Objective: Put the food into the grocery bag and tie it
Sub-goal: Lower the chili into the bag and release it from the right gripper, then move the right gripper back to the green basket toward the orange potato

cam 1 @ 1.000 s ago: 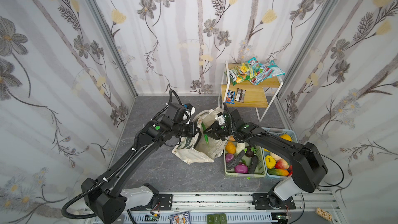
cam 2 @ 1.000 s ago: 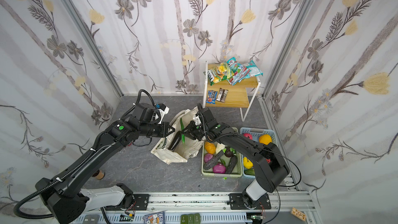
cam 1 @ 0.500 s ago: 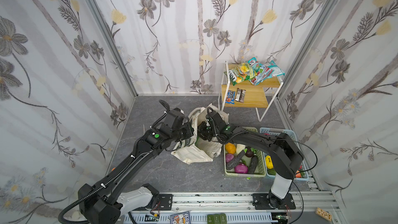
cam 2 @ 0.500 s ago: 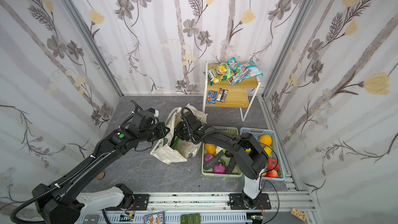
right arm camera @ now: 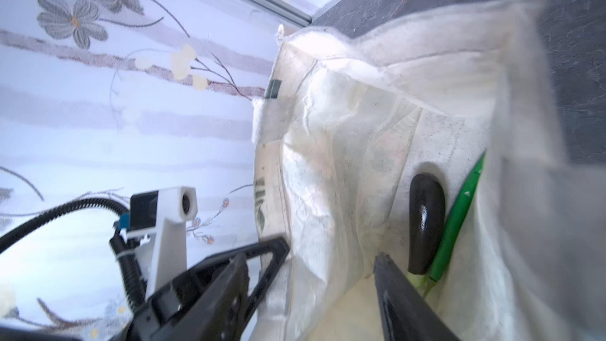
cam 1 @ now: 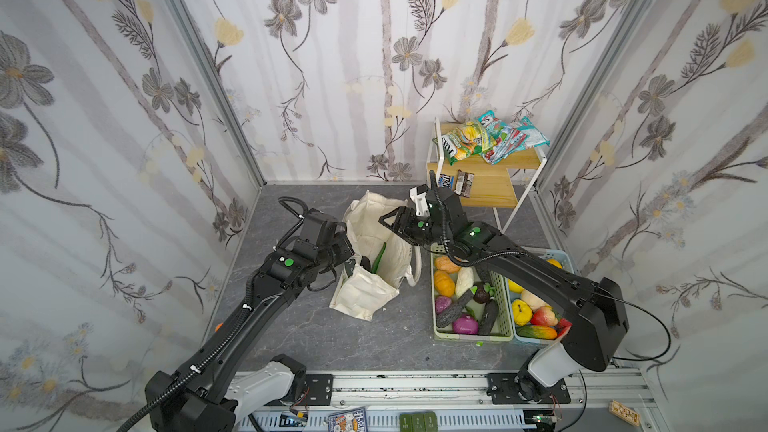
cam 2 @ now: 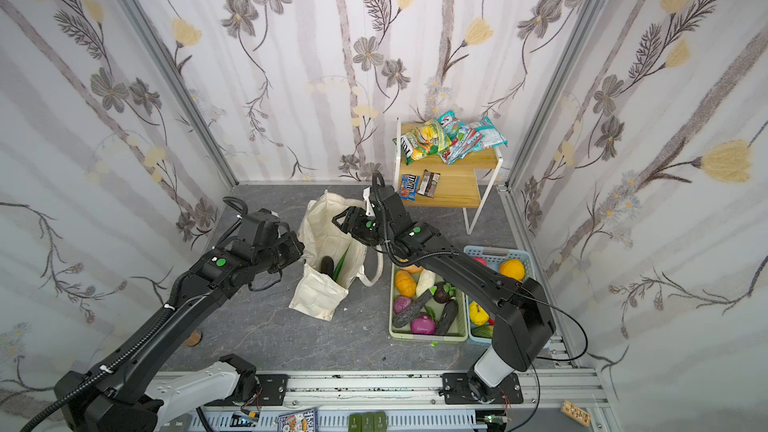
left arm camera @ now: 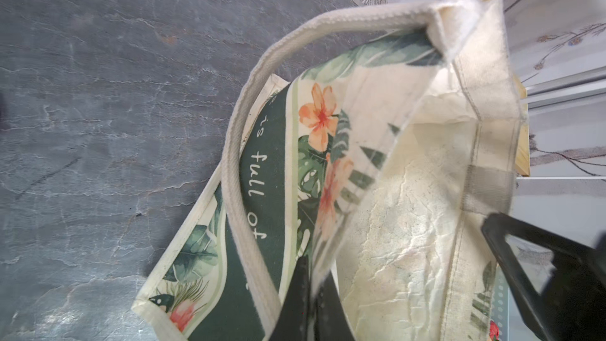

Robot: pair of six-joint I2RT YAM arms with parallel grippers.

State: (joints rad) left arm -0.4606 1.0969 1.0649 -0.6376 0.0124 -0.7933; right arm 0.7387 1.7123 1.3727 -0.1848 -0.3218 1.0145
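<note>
**Inside the grocery bag (cam 1: 366,231), one more item packed**

We have let go of the long green stalk (cam 1: 379,256); it lies beside the dark eggplant (cam 1: 365,263). Our right gripper (cam 1: 392,218), jaws apart and empty, has risen to the mouth; our left gripper (left arm camera: 314,300) stays clamped on the bag's wall.

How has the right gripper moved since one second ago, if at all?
Yes. In a top view the right gripper has shifted left and toward the back wall, farther from the pale green basket; it is open above the grocery bag.
</note>
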